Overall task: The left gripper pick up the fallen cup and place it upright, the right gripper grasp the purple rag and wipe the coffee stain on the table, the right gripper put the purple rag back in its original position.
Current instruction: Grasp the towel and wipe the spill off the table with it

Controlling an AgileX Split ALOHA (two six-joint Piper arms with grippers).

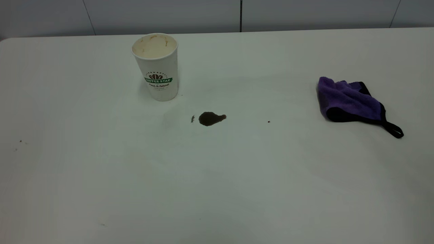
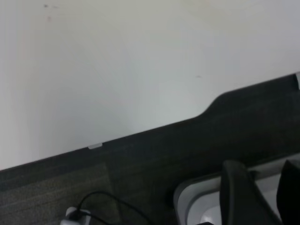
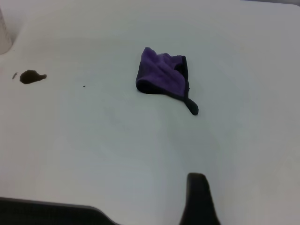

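Observation:
The cup (image 1: 156,67) stands upright on the table (image 1: 217,176) at the back left, logo facing the camera; its edge also shows in the right wrist view (image 3: 3,33). The coffee stain (image 1: 211,118) lies in front of it and to its right, and shows in the right wrist view (image 3: 32,76) too. The purple rag (image 1: 351,100) lies crumpled at the right, loop strap trailing, untouched (image 3: 161,75). Neither gripper is in the exterior view. My left gripper (image 2: 265,187) is open and empty, off the table beyond its edge. My right gripper (image 3: 199,199) hovers over the table well short of the rag.
A tiny dark dot (image 1: 269,121) lies between stain and rag. The left wrist view shows the table's edge (image 2: 154,126), dark floor, a grey-white fixture (image 2: 197,201) and a cable (image 2: 93,199) below. A grey wall runs behind the table.

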